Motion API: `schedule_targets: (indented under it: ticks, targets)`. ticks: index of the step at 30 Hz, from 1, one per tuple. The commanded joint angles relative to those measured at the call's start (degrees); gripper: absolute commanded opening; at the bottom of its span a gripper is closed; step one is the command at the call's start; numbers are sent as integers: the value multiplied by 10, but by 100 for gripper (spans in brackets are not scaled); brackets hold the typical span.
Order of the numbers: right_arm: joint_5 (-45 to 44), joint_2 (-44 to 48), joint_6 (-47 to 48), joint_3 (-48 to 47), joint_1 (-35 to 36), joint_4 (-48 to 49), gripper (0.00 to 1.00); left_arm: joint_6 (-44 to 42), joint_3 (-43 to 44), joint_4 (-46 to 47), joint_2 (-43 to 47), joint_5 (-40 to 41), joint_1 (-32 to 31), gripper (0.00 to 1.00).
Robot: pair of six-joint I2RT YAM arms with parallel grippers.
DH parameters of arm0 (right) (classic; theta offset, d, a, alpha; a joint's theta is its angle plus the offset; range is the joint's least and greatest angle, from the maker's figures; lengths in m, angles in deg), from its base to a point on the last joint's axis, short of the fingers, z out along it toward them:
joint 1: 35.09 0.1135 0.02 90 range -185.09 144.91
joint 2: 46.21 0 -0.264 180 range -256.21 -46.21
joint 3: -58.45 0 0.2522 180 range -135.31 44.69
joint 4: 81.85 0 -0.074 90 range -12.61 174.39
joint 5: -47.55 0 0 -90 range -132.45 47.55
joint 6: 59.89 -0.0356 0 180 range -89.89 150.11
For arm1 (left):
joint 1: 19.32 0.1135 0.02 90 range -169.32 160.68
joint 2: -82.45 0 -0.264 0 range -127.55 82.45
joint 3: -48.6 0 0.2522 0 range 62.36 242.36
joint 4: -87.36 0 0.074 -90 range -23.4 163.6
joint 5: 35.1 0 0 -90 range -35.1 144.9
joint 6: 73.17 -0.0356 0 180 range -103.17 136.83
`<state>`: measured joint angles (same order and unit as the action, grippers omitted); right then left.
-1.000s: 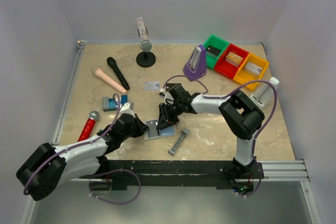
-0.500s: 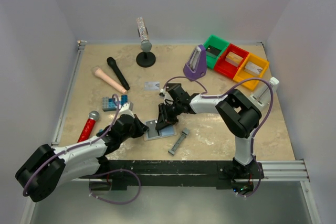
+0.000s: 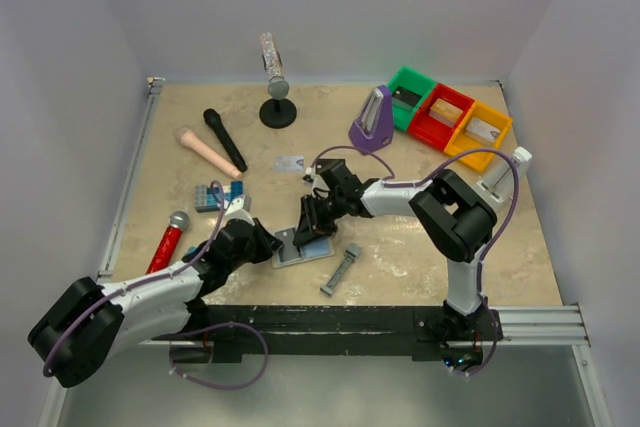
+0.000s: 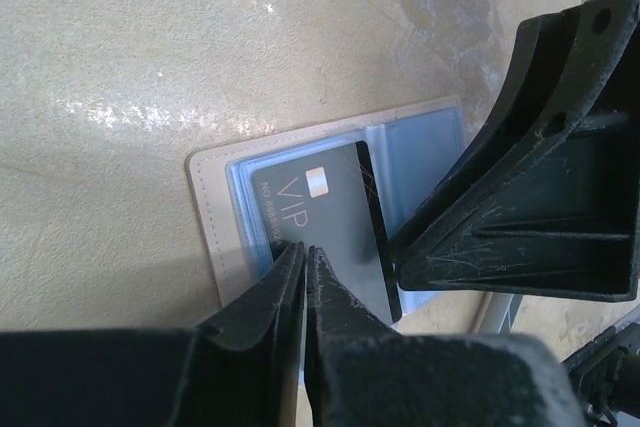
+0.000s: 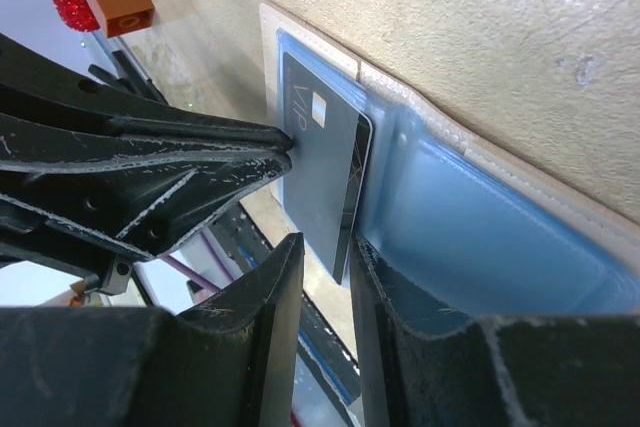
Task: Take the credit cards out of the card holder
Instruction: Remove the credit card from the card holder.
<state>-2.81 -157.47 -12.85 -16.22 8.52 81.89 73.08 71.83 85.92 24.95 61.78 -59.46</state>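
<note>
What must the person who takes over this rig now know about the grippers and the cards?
Left gripper: jaws shut on one edge of the VIP card.
Right gripper: jaws a little apart, down at the fold of the card holder, the card's end in their gap.
The holder lies open on the table between both grippers.
Done: one silver card lies on the table, apart from the holder.
Left to do: the VIP card lies over one half of the holder; whether it is free of the pocket I cannot tell. Pull it clear. No third card is visible.
</note>
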Motion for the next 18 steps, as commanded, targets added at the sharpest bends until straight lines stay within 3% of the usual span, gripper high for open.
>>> schedule_targets:
  ticks: [1, 5, 11, 18]
  targets:
    - [22, -1, -22, 0, 4, 54, 31, 4, -20, -26, 5, -2, 1, 15]
    - [18, -3, -23, 0, 3, 51, 31, 4, -22, -36, 24, -4, 0, 23]
    - [11, -5, -13, -3, 4, 36, 31, 10, -24, -51, 57, -3, 0, 24]
    - [-10, 22, -4, 3, 4, 28, 39, 13, -24, -65, 87, 0, 1, 24]
